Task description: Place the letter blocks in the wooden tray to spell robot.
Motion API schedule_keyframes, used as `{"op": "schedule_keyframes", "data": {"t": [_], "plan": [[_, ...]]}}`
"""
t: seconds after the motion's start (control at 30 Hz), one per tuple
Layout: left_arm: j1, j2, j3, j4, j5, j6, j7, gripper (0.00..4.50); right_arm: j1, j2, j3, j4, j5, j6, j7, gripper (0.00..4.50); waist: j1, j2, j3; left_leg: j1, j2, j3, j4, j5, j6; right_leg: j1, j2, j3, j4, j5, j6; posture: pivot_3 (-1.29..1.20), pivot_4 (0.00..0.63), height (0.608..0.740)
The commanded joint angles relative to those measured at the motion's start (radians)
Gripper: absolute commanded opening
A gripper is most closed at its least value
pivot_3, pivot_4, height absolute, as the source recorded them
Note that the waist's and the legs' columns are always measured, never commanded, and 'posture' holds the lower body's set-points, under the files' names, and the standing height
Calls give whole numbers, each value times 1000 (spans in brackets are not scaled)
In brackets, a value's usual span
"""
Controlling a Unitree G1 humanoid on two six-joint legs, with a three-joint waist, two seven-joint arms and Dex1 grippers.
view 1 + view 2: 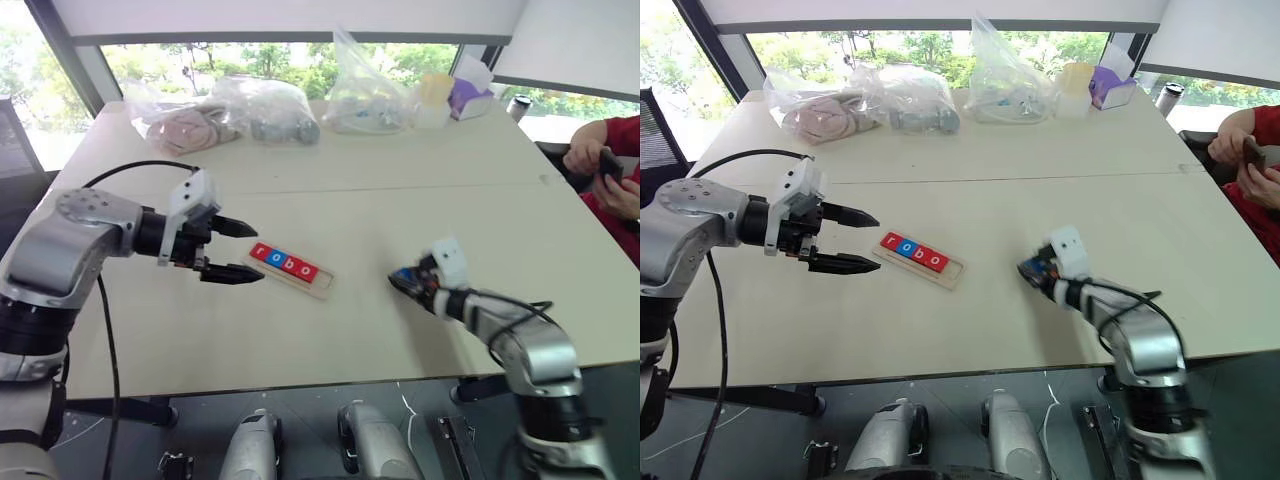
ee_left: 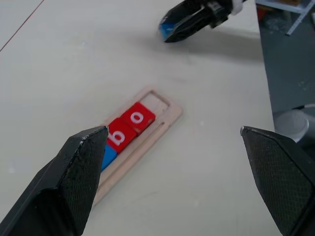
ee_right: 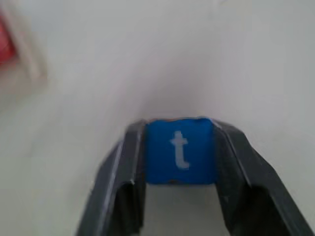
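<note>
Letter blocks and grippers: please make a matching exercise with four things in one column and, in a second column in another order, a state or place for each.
1. t block
2. b block
3. left gripper
4. last tray slot

A. open, beside the tray's r end
B. empty
C. red, in the tray between two o blocks
D. blue, held in the right gripper

Pairs: 1-D, 2-C, 3-A, 4-B

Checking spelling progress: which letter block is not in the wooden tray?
The blue t block, clamped in the right gripper away from the wooden tray. The r, o, b, o blocks sit in the tray's row.
</note>
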Motion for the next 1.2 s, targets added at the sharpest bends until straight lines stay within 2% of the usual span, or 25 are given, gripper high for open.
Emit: {"op": "schedule_keyframes", "data": {"t": [0.03,0.1,0.37,0.47,0.5,0.53,0.6,0.77,0.83,0.93,0.97,1.07,1.2], "plan": [[-26,-19,0,12,7,-20,4,4500,-45,204,-34,-113,-66,151,-238,1237,3,0,0,0,0,-1,0,0,0,0,1,0,0,0,0,0,150,740],[-38,-28,-6,20,11,-25,-4,4500,-30,251,6,-106,-105,170,-294,1237,7,0,0,-1,0,-2,-1,0,0,0,1,-1,0,0,1,0,150,740],[-114,-38,-38,78,42,-60,-50,4500,24,288,66,28,-199,97,-411,1237,1,-1,-1,-4,-3,2,1,0,0,2,-4,0,-8,-1,2,0,150,740],[-112,-42,-40,90,50,-68,-61,4500,39,311,78,57,-192,59,-410,2653,0,-1,-1,-1,-2,1,1,0,0,5,-3,0,-8,-1,2,0,150,740],[-110,-43,-40,93,53,-70,-62,4500,45,309,85,59,-189,56,-404,2998,0,-1,-1,0,-2,0,1,0,0,6,-3,0,-8,-1,2,0,150,740],[-107,-44,-40,94,55,-72,-63,4500,49,301,96,54,-190,54,-399,3577,0,-1,-1,1,-2,0,1,0,0,6,-3,0,-8,-1,2,0,150,740],[-101,-43,-37,92,54,-70,-62,4500,44,274,111,26,-191,51,-388,4453,0,-1,-1,1,-2,-1,1,0,0,6,-3,0,-8,-1,2,0,150,740],[-84,-38,-24,85,52,-63,-57,4500,0,174,107,-90,-183,56,-341,4453,2,0,-1,-1,-2,0,1,0,0,6,-4,0,-8,-1,2,0,150,740],[-72,-27,-17,70,46,-61,-64,4500,-52,82,39,-135,-100,10,-215,4453,0,0,0,-2,-2,0,1,0,0,4,-4,0,-8,-1,2,0,150,740],[-68,13,-11,14,-5,-28,-134,4500,-93,-179,-53,-81,88,-72,156,4453,-1,1,2,-3,-2,1,1,0,1,2,-3,0,-8,0,2,0,150,740],[-68,22,-10,0,-19,-20,-150,4500,-79,-263,-38,-49,121,-79,256,4453,0,1,2,-3,-2,1,1,-1,1,2,-3,0,-8,-1,3,0,150,740],[-64,50,-10,-72,-65,20,-182,4500,-25,-482,39,120,101,-353,567,4453,3,0,1,0,-2,0,-3,-2,4,5,-1,-1,-10,-2,5,0,150,740],[-40,79,0,-133,-84,42,-177,4500,-50,-582,167,374,13,-629,773,4453,-4,1,2,1,-3,2,-6,-2,4,5,-1,-1,-10,-3,5,0,150,740]]}}
